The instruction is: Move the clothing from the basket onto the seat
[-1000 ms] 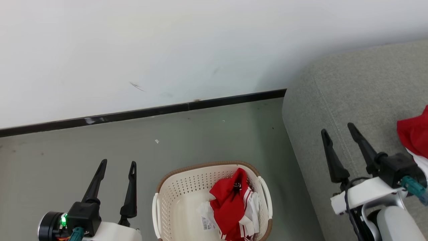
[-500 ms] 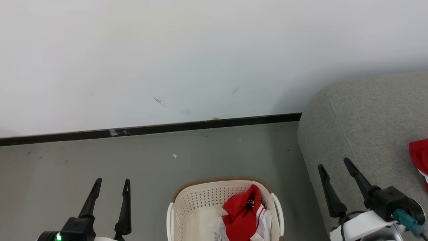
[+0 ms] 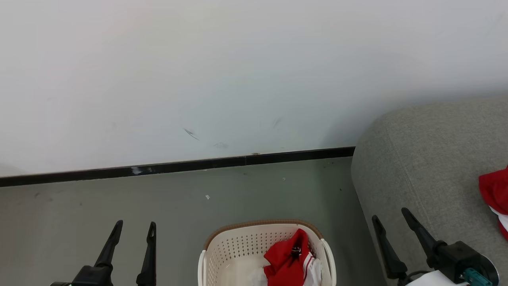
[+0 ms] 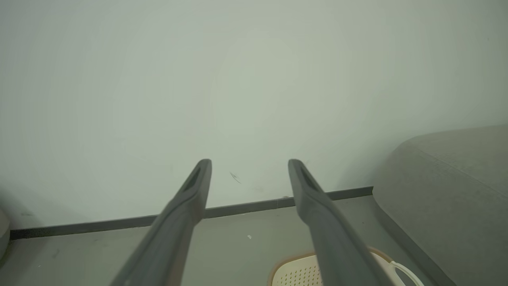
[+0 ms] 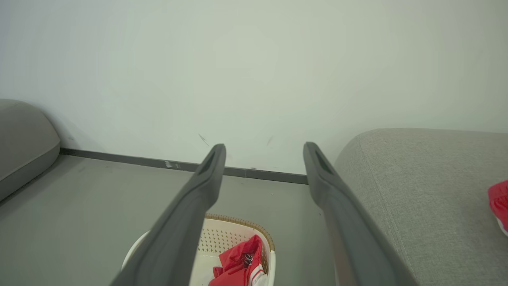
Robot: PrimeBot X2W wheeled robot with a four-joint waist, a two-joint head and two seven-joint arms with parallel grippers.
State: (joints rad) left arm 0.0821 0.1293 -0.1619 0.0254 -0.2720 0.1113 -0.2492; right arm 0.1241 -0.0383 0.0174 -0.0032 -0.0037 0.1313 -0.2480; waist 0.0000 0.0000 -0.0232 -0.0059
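Grey floor (image 3: 119,198) at 6 o'clock carries the basket (image 3: 238,246), clothing (image 3: 285,260) inside; another garment (image 3: 492,186) lies on the seat (image 3: 428,167) at 3 o'clock. Left gripper (image 3: 135,224) and right gripper (image 3: 389,214) flank the basket, released (empty), probably staged for picking.

The floor (image 3: 258,190) bears the basket (image 3: 238,246), between left gripper (image 3: 136,223) and right gripper (image 3: 389,213) fingers. Red clothing (image 3: 493,188) lies on the seat (image 3: 428,167), right of both.

Perforated cream plastic basket (image 3: 234,248) w/ woven-look rim; soft red cloth clothing (image 3: 283,264); matt grey textured fabric seat (image 3: 428,171).
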